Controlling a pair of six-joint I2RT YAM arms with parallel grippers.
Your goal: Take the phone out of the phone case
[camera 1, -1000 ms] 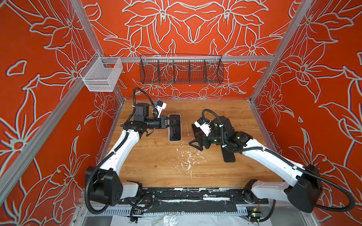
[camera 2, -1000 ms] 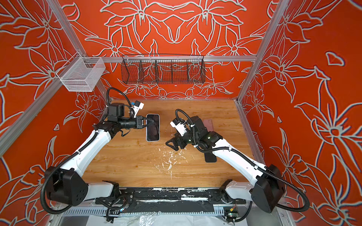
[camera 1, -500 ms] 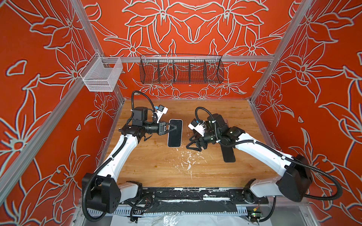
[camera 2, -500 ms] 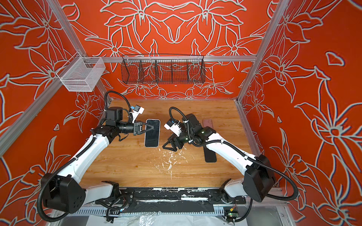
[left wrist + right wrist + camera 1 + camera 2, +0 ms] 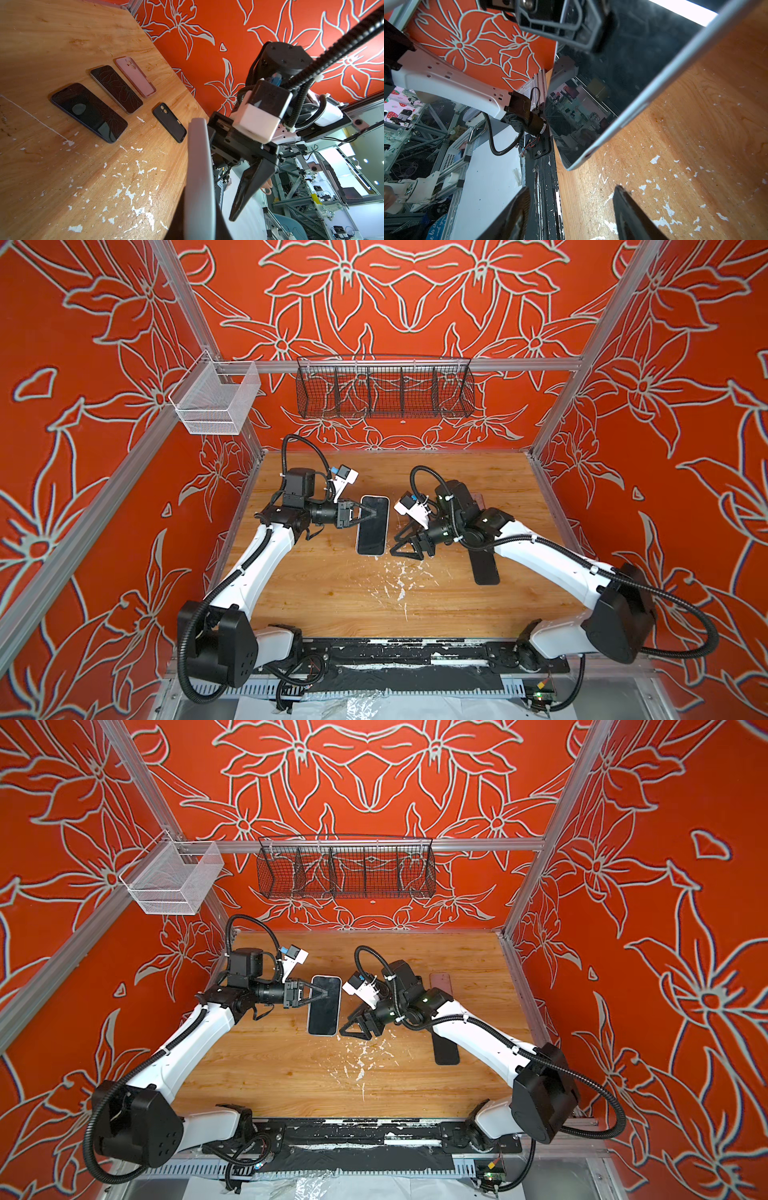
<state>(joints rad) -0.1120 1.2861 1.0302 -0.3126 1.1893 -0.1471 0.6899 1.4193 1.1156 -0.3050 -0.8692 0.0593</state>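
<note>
Right tool [image 5: 395, 542] has swung closer to the phone [image 5: 372, 537] — jaws apart, empty; left tool [image 5: 373, 514] clamps it.

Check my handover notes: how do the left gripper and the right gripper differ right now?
The left gripper's jaws are shut on the phone's long edge; the right gripper's jaws stand apart, holding nothing. The left gripper touches the phone; the right gripper sits just off its near corner, not touching. Both are black with triangular jaws and point at the phone.
</note>
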